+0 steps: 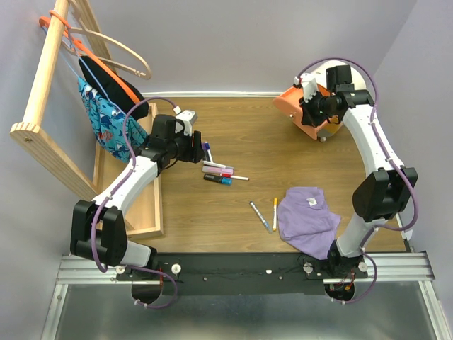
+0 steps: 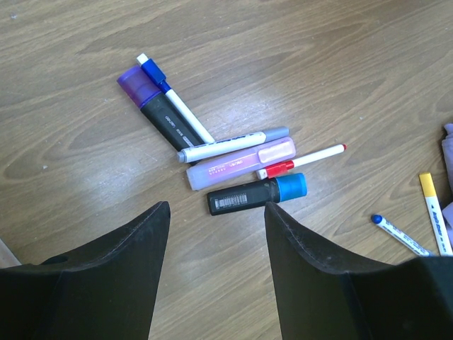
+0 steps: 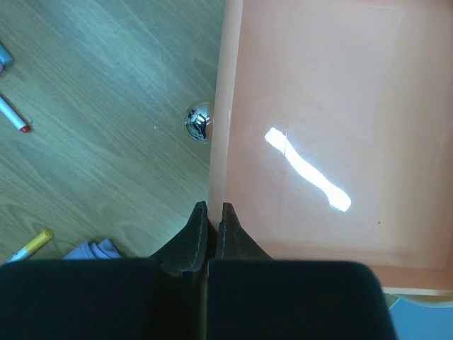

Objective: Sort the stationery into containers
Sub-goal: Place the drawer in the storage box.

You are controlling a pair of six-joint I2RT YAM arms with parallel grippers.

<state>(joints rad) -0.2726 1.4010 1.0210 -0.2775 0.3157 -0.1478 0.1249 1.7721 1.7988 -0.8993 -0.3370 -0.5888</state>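
A cluster of stationery point(image 1: 216, 170) lies left of the table's centre. In the left wrist view it is a purple-capped black marker point(image 2: 156, 110), a blue-capped white pen point(image 2: 173, 99), a white marker point(image 2: 226, 145), a pink bar point(image 2: 241, 164), a red-tipped pen point(image 2: 304, 159) and a blue-capped black marker point(image 2: 258, 195). My left gripper point(image 2: 216, 212) is open and empty just short of them. My right gripper point(image 3: 212, 207) is shut on the front wall point(image 3: 219, 106) of the pulled-out orange drawer point(image 1: 297, 108), beside its chrome knob point(image 3: 198, 120). The drawer is empty. No jar shows.
A blue pen point(image 1: 260, 216) and a yellow-capped pen point(image 1: 274, 211) lie beside the purple cloth point(image 1: 306, 216) near the front right. A long wooden tray point(image 1: 145, 209) runs along the left edge. A wooden hanger rack point(image 1: 49, 64) with clothes stands at the back left.
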